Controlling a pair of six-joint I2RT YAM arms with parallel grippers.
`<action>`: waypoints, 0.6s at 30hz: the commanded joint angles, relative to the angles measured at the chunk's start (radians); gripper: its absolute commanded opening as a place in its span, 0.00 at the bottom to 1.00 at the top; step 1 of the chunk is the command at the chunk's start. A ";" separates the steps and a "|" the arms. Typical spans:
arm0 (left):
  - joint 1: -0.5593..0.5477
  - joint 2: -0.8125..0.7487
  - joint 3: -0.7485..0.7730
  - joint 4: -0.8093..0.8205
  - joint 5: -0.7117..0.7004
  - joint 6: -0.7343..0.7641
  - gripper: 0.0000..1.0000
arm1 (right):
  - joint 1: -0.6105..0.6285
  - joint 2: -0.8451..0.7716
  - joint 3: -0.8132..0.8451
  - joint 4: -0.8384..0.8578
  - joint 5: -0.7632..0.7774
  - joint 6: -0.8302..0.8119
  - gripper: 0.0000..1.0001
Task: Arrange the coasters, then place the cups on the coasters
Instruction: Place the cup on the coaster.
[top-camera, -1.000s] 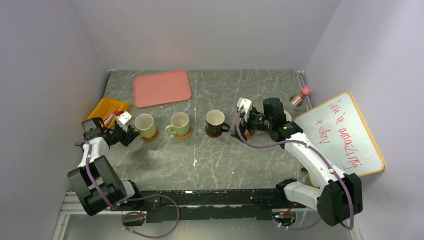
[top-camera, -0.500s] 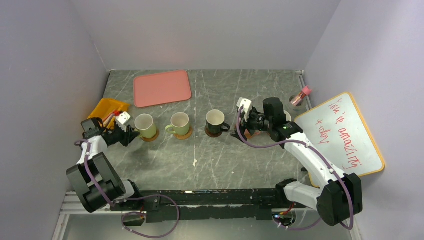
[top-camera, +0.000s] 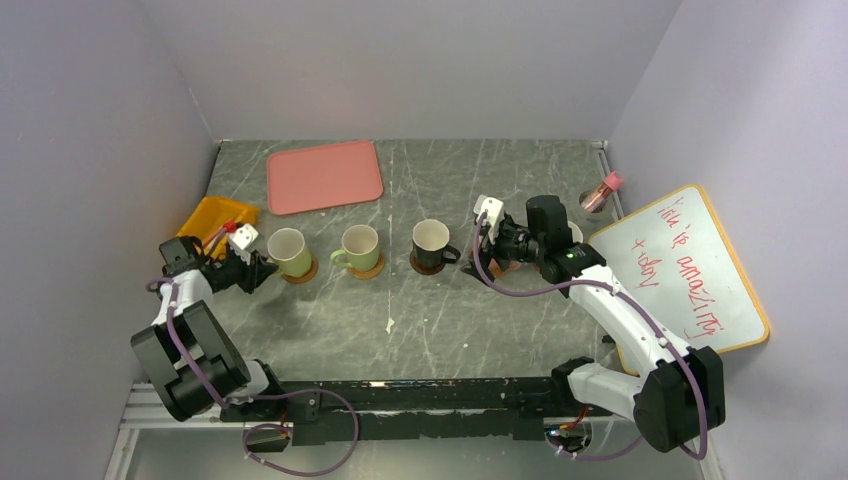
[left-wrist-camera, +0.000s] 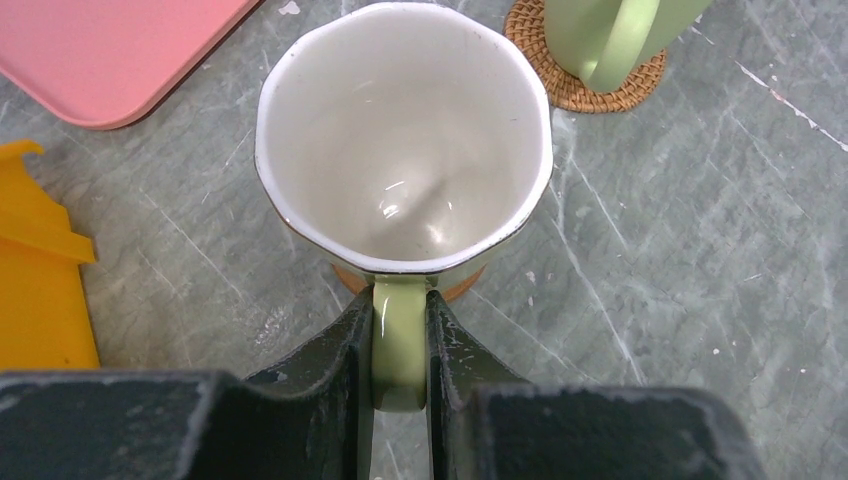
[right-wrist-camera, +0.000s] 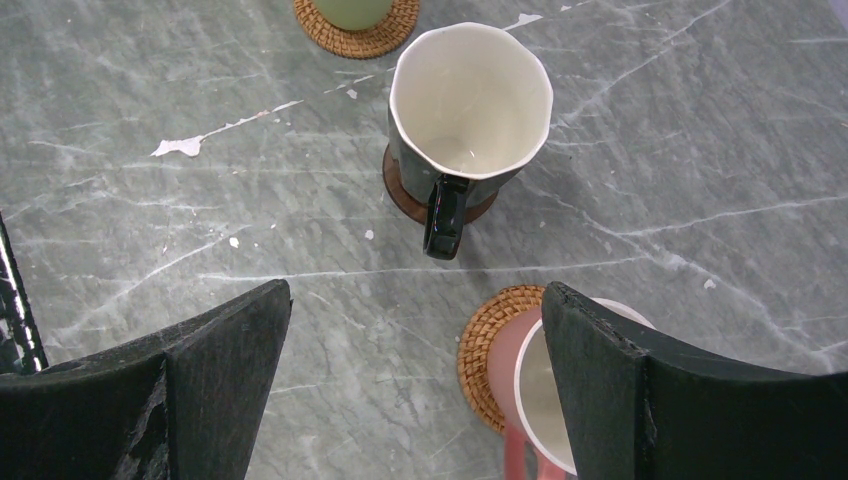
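The left arm (top-camera: 178, 303) lies low and bent, the left tool (left-wrist-camera: 400, 312) pinching a green mug (left-wrist-camera: 400, 130) by its handle (left-wrist-camera: 398, 350). The right arm (top-camera: 622, 312) reaches forward, the right tool (right-wrist-camera: 412, 300) spread wide over a pink mug (right-wrist-camera: 522, 372).

Black cup (right-wrist-camera: 470, 100), pale-green cup (left-wrist-camera: 403, 130), seemingly orange coaster (left-wrist-camera: 462, 290).

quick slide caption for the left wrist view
Left gripper shut on the handle of a pale green mug sitting on a coaster, pink tray at upper left.
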 joint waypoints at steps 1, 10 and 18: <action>0.005 0.012 0.039 -0.044 0.080 0.056 0.16 | 0.004 -0.017 0.006 0.021 -0.023 -0.013 1.00; 0.005 0.023 0.047 -0.053 0.086 0.063 0.17 | 0.003 -0.020 0.006 0.021 -0.023 -0.011 1.00; 0.007 0.000 0.034 -0.014 0.066 0.029 0.21 | 0.004 -0.022 0.006 0.021 -0.025 -0.011 1.00</action>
